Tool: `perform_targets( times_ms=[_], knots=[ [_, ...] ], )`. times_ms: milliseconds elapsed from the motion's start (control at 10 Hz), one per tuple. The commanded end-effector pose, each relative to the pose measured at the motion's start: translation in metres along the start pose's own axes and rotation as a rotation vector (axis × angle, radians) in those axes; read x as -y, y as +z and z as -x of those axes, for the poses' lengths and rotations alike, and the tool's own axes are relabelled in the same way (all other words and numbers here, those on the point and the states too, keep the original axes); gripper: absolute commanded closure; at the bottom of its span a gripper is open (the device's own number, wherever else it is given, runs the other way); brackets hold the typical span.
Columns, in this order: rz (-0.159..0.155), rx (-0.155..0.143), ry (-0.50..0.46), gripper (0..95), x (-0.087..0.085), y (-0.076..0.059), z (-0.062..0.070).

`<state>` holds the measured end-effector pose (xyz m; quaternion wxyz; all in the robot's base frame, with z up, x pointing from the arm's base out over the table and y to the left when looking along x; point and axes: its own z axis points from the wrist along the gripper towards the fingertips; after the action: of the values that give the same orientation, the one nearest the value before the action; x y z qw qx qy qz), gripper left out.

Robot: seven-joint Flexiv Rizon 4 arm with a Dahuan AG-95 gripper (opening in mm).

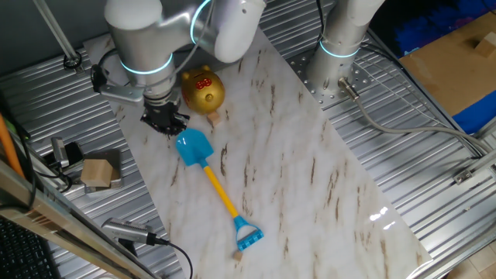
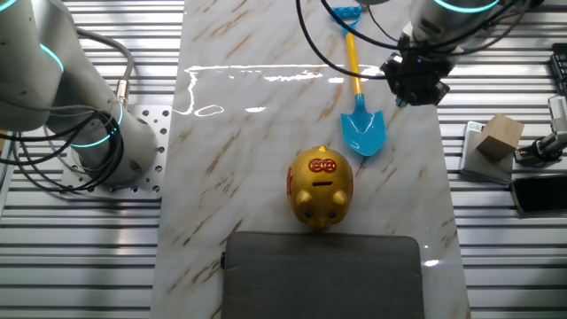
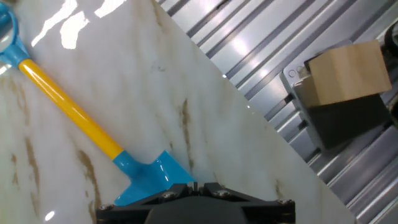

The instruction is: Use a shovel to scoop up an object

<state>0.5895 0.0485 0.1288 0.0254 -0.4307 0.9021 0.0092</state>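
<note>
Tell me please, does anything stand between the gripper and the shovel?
Nothing visible does. The gripper hangs close by the shovel, beside its blade, with only bare marble between them; the gold pig bank sits off to the side.

toy plastic shovel (image 1: 209, 172) – light-blue blade, yellow shaft, blue D-end | pig-shaped bank (image 2: 321, 186) beside black pincer (image 2: 416, 84) – gold, red markings | marble-look board (image 1: 310, 170) – white, brown veins | wooden block (image 3: 345, 73) – tan
</note>
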Motion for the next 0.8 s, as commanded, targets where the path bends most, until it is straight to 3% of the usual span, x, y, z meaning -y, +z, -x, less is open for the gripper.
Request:
perform_targets(
  times_ms=[100, 400, 500, 800],
  knots=[
    [0.039, 0.045, -0.128, 95.0, -0.0003, -0.0003, 0.0003],
    [0.037, 0.024, -0.227, 95.0, -0.0003, -0.0003, 0.0003],
    [0.041, 0.033, -0.247, 95.0, -0.0003, -0.0003, 0.0003],
    [0.039, 0.021, -0.263, 95.0, -0.0003, -0.0003, 0.0003]
  ],
)
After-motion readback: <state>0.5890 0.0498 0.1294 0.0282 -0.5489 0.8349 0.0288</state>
